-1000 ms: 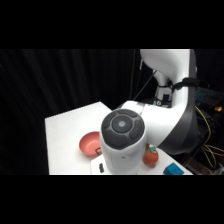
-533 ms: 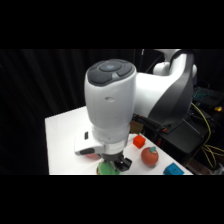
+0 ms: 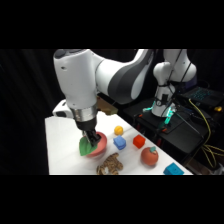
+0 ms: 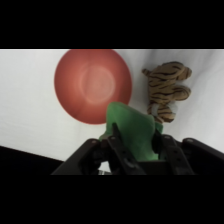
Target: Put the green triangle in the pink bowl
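The green triangle (image 4: 131,131) is a bright-green wedge held between my gripper's (image 4: 136,142) two black fingers, which are shut on it. In the wrist view it hangs over the near rim of the pink bowl (image 4: 92,85), a round shallow reddish-pink dish lying empty on the white table. From the side, my gripper (image 3: 90,142) comes down from above with the green triangle (image 3: 86,146) at the left edge of the pink bowl (image 3: 100,146), partly covering it.
A striped tiger toy (image 4: 167,90) lies right beside the bowl, also the tiger toy (image 3: 110,164) near the table's front. A yellow ball (image 3: 118,130), blue block (image 3: 120,143), red block (image 3: 139,142), tomato-like fruit (image 3: 149,156) and teal block (image 3: 173,170) sit to the right.
The arm has swung and lifted away from the camera, carrying the green triangle from the table's front edge up to the pink bowl's rim.
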Tool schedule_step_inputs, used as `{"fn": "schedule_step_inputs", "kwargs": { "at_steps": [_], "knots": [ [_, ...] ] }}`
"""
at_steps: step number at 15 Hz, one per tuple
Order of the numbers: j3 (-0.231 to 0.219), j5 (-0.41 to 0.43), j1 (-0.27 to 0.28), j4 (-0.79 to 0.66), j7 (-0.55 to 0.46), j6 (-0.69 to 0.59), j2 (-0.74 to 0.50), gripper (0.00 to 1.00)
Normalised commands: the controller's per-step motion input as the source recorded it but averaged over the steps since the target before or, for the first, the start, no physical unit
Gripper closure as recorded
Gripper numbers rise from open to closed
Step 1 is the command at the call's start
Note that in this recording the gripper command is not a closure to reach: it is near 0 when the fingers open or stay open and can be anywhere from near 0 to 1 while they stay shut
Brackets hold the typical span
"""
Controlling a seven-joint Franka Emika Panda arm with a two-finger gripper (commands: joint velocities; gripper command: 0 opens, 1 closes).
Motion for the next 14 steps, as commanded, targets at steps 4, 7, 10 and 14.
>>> {"fn": "schedule_step_inputs", "kwargs": {
  "at_steps": [4, 7, 10, 14],
  "knots": [
    [-0.079, -0.043, -0.070, -0.15, 0.21, 0.08, -0.11, 1.00],
    [-0.044, -0.018, -0.033, -0.11, 0.19, 0.05, -0.06, 1.00],
    [-0.017, 0.014, -0.014, -0.09, 0.15, 0.03, -0.03, 1.00],
    [-0.002, 0.044, -0.002, -0.01, 0.10, -0.01, -0.01, 1.00]
  ]
}}
